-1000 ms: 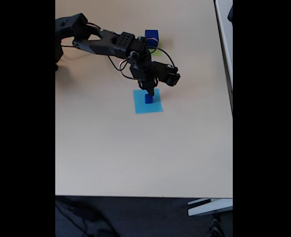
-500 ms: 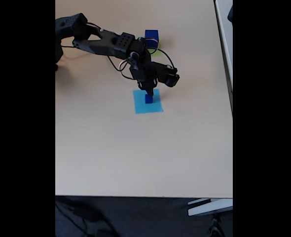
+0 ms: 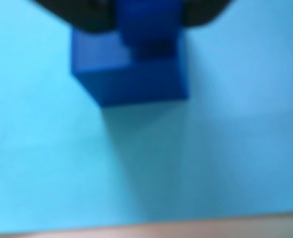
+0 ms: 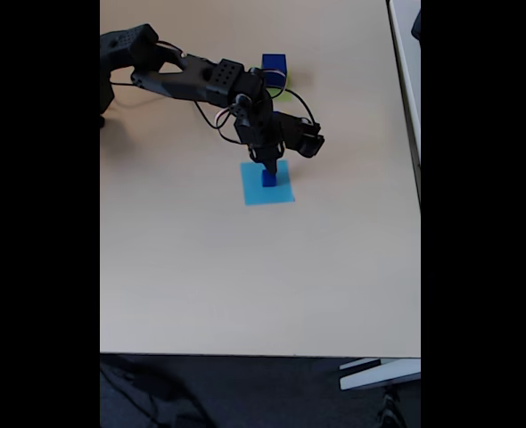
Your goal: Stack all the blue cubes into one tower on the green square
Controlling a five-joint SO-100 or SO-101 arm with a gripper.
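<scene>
Beige table (image 4: 245,276): arm reaches out, gripper (image 4: 270,169) pointing down.

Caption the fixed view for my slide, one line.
Black arm's gripper reaches down onto a small blue cube on the light-blue square; another blue cube waits behind.
</scene>
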